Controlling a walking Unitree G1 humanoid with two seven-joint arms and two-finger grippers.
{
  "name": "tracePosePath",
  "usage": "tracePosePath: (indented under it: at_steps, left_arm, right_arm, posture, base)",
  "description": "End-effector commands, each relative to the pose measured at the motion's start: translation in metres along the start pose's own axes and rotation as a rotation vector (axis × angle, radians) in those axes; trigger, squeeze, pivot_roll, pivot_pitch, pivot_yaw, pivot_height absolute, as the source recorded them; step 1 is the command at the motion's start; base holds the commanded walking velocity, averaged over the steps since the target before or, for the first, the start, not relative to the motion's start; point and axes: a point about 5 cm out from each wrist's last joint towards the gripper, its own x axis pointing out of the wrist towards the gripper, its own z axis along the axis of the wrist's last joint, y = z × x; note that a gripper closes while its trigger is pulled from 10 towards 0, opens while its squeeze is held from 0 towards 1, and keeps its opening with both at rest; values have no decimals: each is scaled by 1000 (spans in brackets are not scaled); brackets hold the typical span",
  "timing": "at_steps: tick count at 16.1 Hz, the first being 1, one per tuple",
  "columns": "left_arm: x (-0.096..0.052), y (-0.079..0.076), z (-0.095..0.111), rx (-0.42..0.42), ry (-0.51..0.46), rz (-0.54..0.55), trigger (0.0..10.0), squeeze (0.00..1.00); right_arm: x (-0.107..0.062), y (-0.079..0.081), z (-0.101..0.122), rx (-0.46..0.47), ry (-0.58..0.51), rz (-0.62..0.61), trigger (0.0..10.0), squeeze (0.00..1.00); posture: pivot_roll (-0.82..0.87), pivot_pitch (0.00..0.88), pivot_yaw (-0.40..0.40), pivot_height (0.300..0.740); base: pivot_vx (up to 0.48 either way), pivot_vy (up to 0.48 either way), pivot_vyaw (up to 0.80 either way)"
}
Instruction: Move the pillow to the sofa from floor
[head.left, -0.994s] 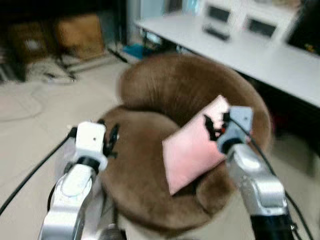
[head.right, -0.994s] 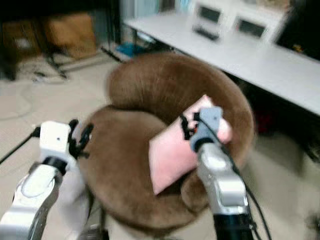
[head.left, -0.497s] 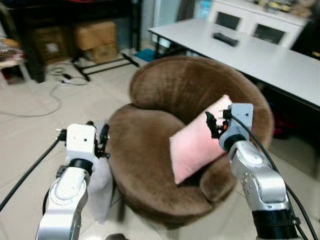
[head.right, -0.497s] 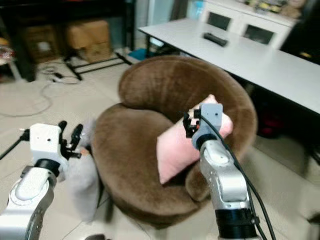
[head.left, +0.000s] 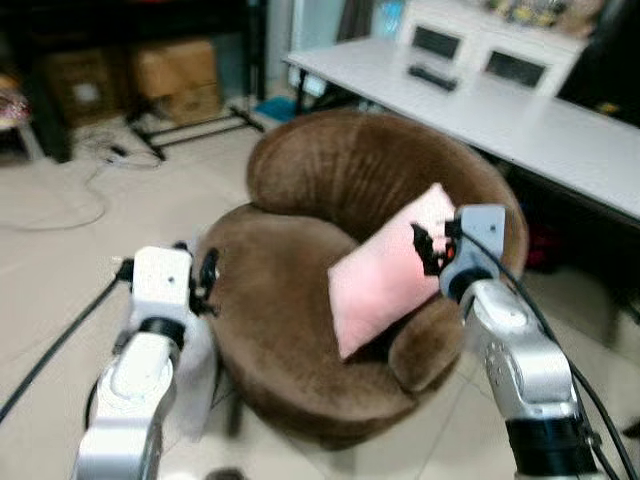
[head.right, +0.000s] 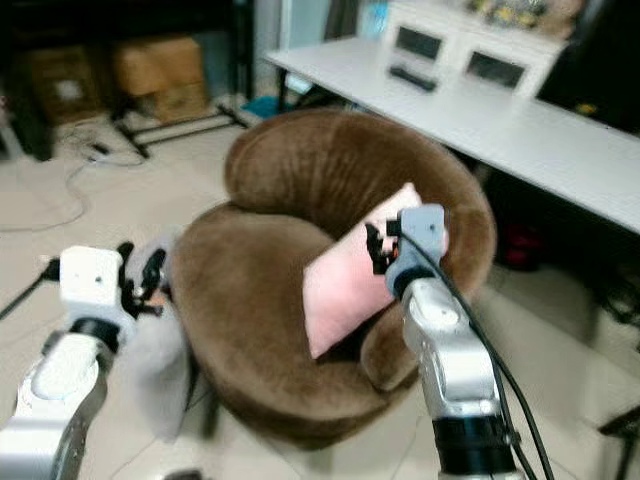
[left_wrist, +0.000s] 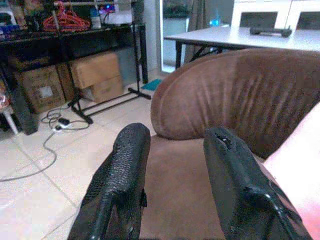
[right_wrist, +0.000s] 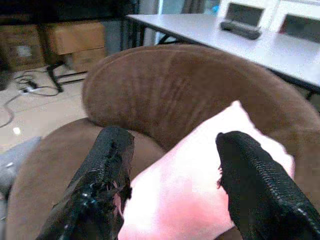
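Head stereo pair: high, looking forward and down; both eyes share brown sofa (head.left: 330, 300), pink pillow (head.left: 385, 275), long white surface (head.left: 520, 110) behind, tiled floor (head.left: 60, 260). Left wrist camera: low, close, facing along left tool (left_wrist: 172, 187) across sofa seat toward backrest. Right wrist camera: close above pillow, facing along right tool (right_wrist: 172, 187) toward same backrest and surface.

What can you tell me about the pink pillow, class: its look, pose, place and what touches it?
The pink pillow is a plain, soft-looking square cushion. It stands tilted on one corner on the brown round sofa, leaning against the padded back and right side. The right gripper is in the air short of it, fingers open to either side of it in the wrist view.
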Motion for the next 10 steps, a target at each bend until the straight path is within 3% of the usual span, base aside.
tracePosePath:
  at_steps: [1, 10]
  left_arm:
    - [2, -4, 1, 2, -2, -14, 10000, 0]
    - [2, -5, 0, 0, 3, -20, 10000, 0]
  right_arm:
    - [1, -3, 2, -18, -3, -3, 10000, 0]
    - [0, -2, 0, -48, 8, 8, 10000, 0]
  posture:
    - [94, 0, -101, 740]
    - [87, 0, -97, 740]
  base:
    - [0, 255, 0]
    - [0, 264, 0]
